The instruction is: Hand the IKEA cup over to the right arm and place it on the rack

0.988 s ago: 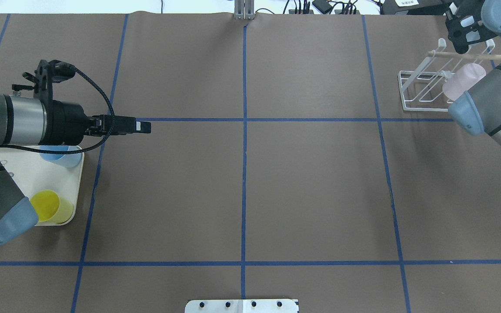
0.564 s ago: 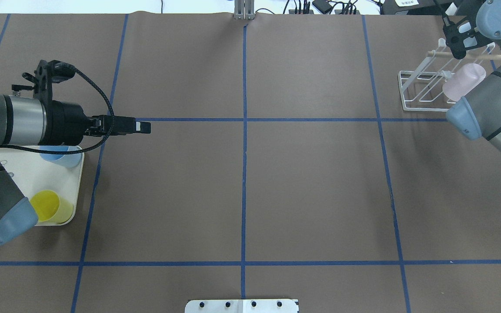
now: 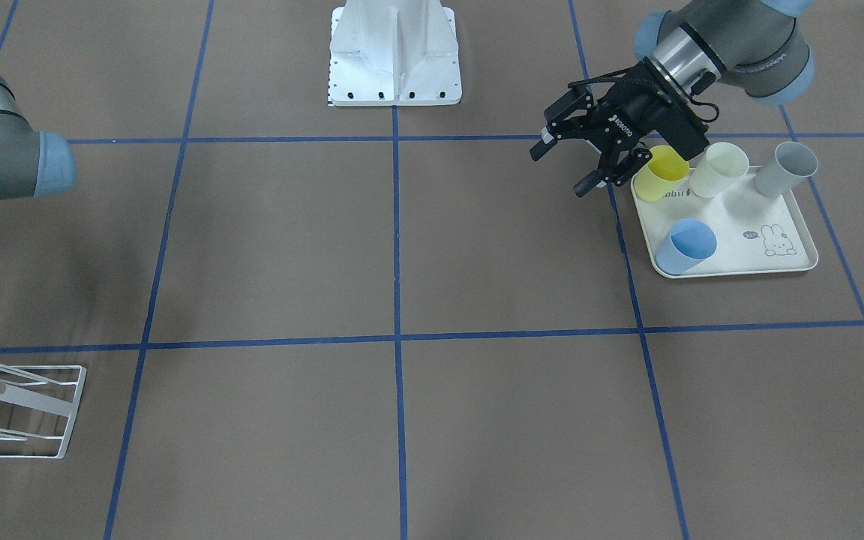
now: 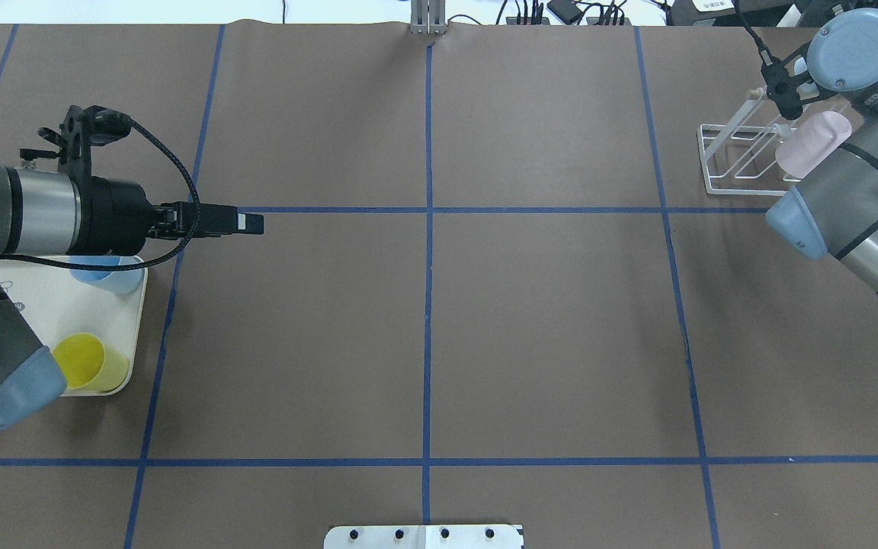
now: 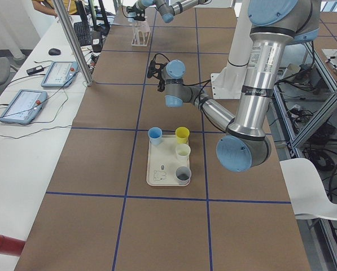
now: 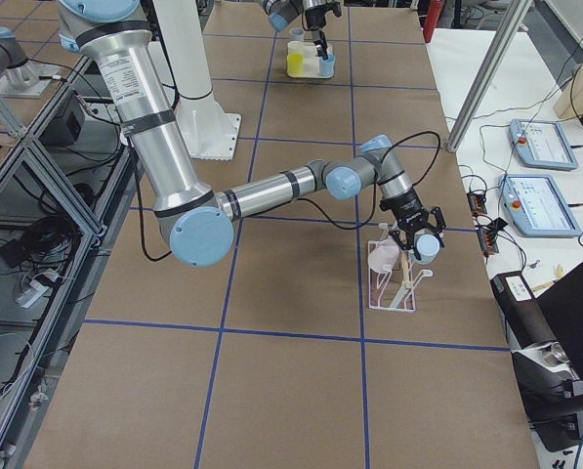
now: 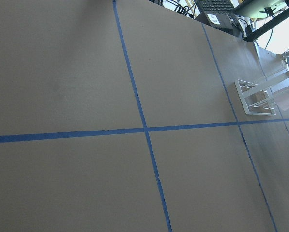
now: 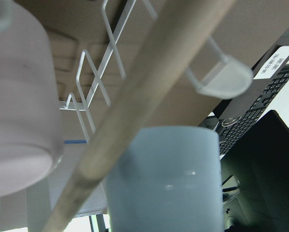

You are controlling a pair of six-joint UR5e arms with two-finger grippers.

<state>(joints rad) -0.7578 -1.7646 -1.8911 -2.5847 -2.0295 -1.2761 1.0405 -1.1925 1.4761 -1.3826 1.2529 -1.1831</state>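
My right gripper [image 4: 789, 84] is at the white wire rack [image 4: 721, 164] at the far right, close by its wooden rod [image 8: 134, 111]. It seems shut on a pale blue cup [image 8: 163, 179], which fills the lower middle of the right wrist view behind the rod. A pink cup [image 4: 812, 143] hangs on the rack beside it. My left gripper [image 3: 559, 169] is open and empty, held above the table beside the cream tray [image 3: 777, 259].
The tray holds a yellow cup [image 3: 661, 172], a cream cup [image 3: 718, 169], a grey cup [image 3: 784, 169] and a blue cup [image 3: 687, 246]. Blue tape lines cross the brown table. The robot's white base [image 3: 394, 52] stands at the table's near edge.
My right wrist has swung down and to the left over the rack's rod. The left arm has not moved.
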